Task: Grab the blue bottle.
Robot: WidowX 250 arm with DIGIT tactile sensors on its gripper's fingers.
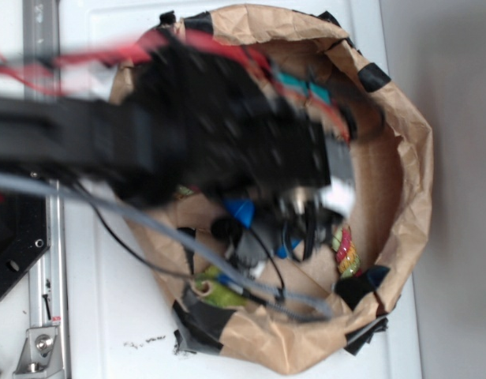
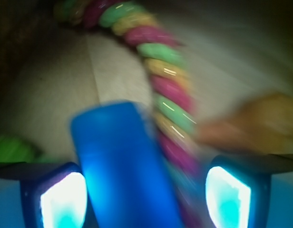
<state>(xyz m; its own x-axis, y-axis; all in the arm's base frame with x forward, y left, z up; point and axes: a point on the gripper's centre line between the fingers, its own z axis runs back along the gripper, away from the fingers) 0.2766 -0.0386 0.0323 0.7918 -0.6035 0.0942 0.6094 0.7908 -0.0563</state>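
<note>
White worktop (image 1: 109,316), metal rail at its left edge. Brown paper bag (image 1: 409,158), black-taped rim, lying open. Hand (image 2: 146,194): spread, both fingers apart. Blue bottle (image 2: 122,166): between the fingers, inside the bag. Multicoloured twisted rope (image 2: 170,104) just beside it.

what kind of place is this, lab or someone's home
Likely a lab robot workbench, not a home: a white tabletop with a metal rail, a crumpled brown paper bin patched with black tape, holding toys like the smooth blue plastic bottle and multicoloured twisted rope.
</note>
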